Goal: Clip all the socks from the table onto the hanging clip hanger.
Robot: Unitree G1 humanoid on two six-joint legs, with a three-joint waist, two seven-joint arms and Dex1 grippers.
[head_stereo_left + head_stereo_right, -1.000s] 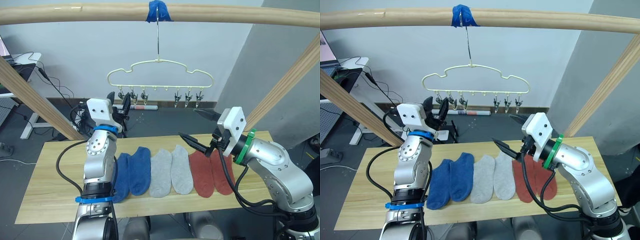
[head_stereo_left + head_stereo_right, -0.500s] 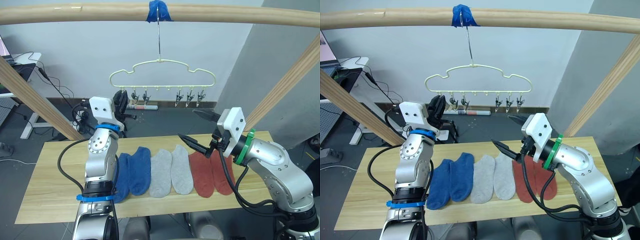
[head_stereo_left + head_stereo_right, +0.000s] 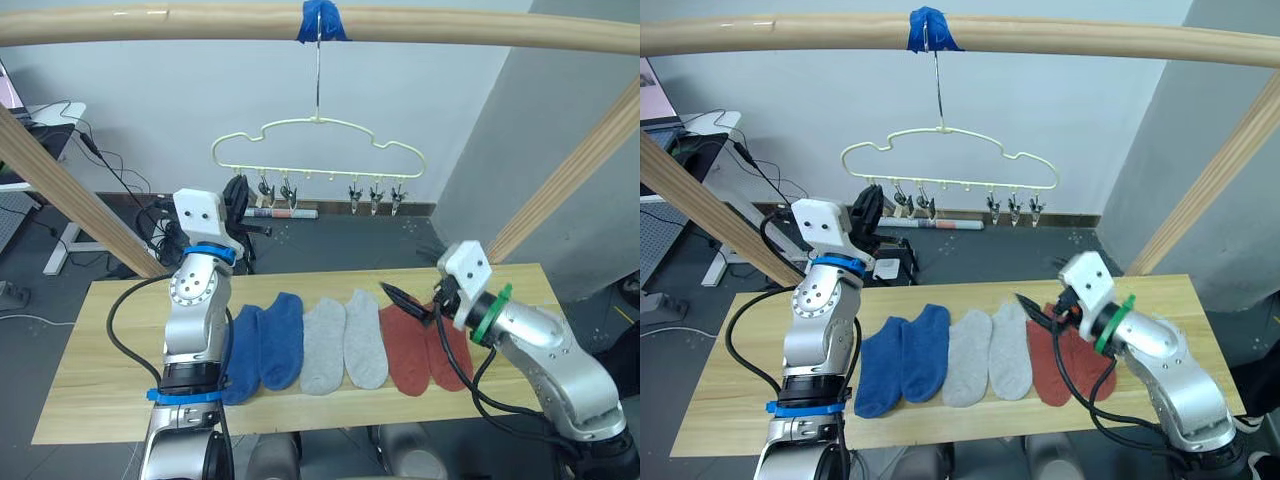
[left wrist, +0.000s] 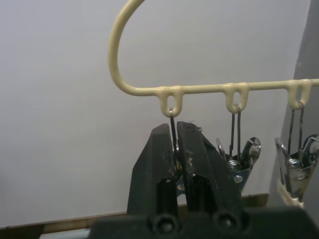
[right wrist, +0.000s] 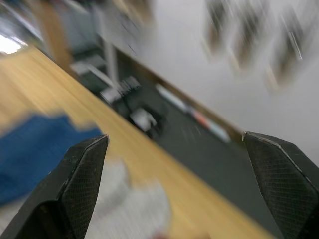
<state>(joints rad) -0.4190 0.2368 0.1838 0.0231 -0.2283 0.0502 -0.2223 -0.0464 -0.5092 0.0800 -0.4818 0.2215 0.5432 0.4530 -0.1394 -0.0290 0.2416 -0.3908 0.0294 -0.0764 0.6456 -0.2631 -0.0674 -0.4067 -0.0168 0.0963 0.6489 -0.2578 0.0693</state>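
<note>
Evenly, softly lit; faint shadows under the socks [image 3: 345, 345]; right wrist view smeared by motion blur.

The left arm stands near vertical, forearm raised, wrist bent forward at the top. The left gripper [image 4: 175, 149] is at its highest point; its two black fingers [image 4: 155, 159] are pressed close together, with only a thin slit between the tips. The right arm is bent at the elbow and reaches low, forward and inward. The right gripper [image 5: 174, 144] points forward and down, its fingers [image 5: 79, 174] spread wide apart.
</note>
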